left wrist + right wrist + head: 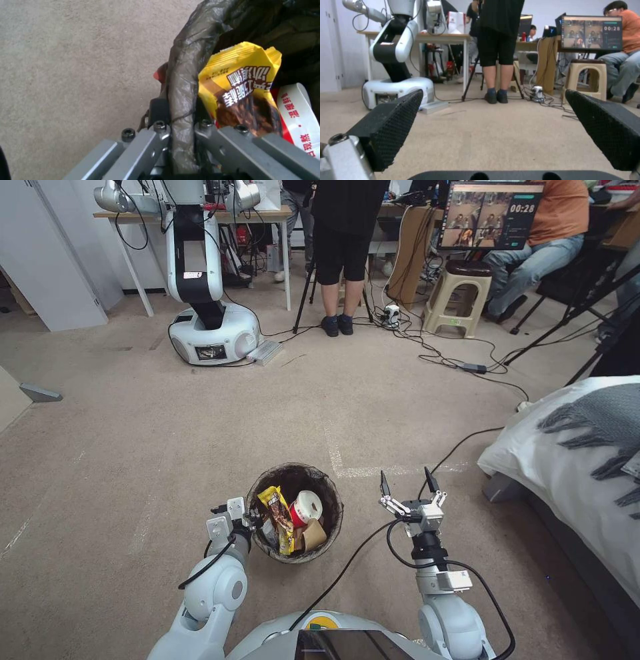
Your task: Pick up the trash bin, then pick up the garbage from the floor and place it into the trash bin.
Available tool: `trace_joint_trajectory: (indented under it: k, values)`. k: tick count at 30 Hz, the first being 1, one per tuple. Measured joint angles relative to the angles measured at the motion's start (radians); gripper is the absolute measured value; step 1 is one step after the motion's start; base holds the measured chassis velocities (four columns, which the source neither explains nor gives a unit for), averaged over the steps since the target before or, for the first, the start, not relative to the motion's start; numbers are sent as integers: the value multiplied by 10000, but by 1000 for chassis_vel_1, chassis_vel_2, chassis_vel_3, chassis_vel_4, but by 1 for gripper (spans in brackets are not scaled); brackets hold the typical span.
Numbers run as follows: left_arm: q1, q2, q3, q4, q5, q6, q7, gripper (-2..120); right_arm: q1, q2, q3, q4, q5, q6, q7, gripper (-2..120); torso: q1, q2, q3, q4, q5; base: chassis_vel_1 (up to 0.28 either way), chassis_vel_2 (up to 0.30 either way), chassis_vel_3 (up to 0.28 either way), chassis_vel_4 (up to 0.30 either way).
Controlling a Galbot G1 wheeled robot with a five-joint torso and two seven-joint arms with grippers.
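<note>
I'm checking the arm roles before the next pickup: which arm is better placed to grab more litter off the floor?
Probably the right. The right gripper is open and empty beside the bin, while the left gripper is shut on the bin's rim.

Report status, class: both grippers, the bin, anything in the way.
Left gripper shut on trash bin rim. Right gripper open, empty, beside the bin. Garbage inside: yellow wrapper, red-and-white cup. Black cable on carpet near right gripper.

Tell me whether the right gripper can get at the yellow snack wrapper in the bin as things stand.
Probably yes: the right gripper hangs open and empty beside the round dark-lined trash bin, whose mouth is uncovered, and the yellow plastic snack wrapper stands up inside.
</note>
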State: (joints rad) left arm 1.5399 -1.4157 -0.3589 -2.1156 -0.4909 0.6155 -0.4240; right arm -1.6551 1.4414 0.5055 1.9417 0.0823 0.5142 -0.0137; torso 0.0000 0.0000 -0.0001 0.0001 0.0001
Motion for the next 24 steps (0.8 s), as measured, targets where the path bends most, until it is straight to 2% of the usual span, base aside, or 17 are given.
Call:
trace_joint_trajectory:
  k: [4,7,9,12,14,15,19,21,24]
  values:
    - [-51,-3,-44,241,-230,-26,-90,1,-18,10,5,-46,-25,61,-7,100,0,1,-1,4,7,0,0,0,0]
    - [-73,-6,-46,309,-351,-30,-130,7,-26,22,7,-74,-33,77,-20,100,-1,1,-2,3,7,0,0,0,0]
    - [-121,-14,-54,415,-498,-33,-197,19,-26,53,-7,-110,-54,90,-28,100,-1,1,-2,0,6,0,0,0,0]
    - [-165,-17,-62,555,-629,-43,-265,28,-20,68,-16,-117,-62,96,-34,100,-1,2,-3,1,5,0,0,0,0]
    - [-174,-38,-50,650,-765,-39,-261,36,-21,71,-17,-118,-64,97,-36,100,0,1,1,-1,-13,0,0,0,0]
    - [-179,-33,-48,675,-788,-40,-259,42,-22,75,-14,-117,-66,100,-37,100,-1,1,-1,-8,-7,0,0,0,0]
    - [-184,-38,-46,692,-794,-40,-247,50,-47,77,-12,-117,-67,105,-52,100,-1,2,0,-6,-4,0,0,0,0]
    - [-203,-33,-42,695,-799,-40,-228,62,-64,81,-6,-117,-71,115,-84,100,-1,1,0,-3,-3,0,0,0,0]
    - [-217,-25,-41,696,-799,-51,-201,68,-81,93,-4,-117,-73,121,-141,100,-1,1,0,-2,-2,0,0,0,0]
